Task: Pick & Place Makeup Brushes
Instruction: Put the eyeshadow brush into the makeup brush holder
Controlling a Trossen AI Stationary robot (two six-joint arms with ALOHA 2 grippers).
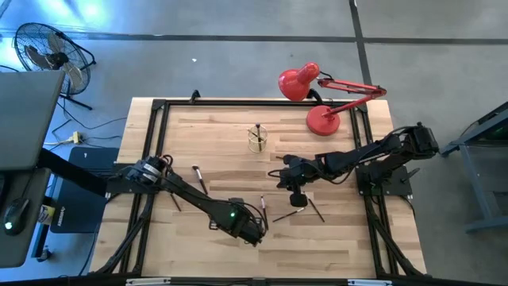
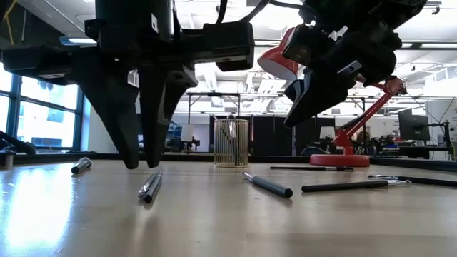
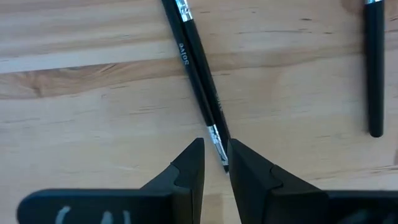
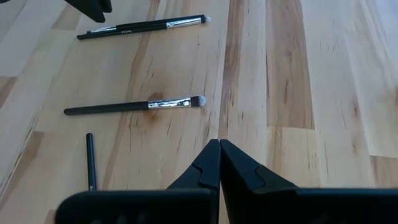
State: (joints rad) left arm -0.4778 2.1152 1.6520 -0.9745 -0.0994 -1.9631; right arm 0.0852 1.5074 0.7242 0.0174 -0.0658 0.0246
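Note:
Several thin dark makeup brushes lie flat on the wooden table (image 1: 333, 246). A pair of brushes (image 3: 198, 78) lies side by side under my left gripper (image 3: 216, 155), which points down near the table's near edge (image 1: 250, 230). It is open by a narrow gap, and one brush's silver-ferruled end (image 3: 217, 146) sits between its fingertips. My right gripper (image 4: 219, 155) is shut and empty. It hovers above the table's middle (image 1: 295, 199), with a silver-ferruled brush (image 4: 134, 106) lying in front of it. A small clear cup (image 1: 256, 139) stands upright with brushes in it. My left gripper comes from above, pointing down, with one finger (image 3: 189, 168) on each side of the ferruled end (image 3: 219, 152) of a brush lying flat on the table. I cannot tell whether the fingers touch it.
A red desk lamp (image 1: 317, 95) stands at the far right of the table, behind the cup (image 2: 231, 143). Loose brushes lie at left (image 1: 200, 179), (image 2: 81, 165) and right (image 2: 353, 185), (image 1: 316, 209). Bare wood lies along the near edge. A fan (image 1: 48, 52) stands off the table.

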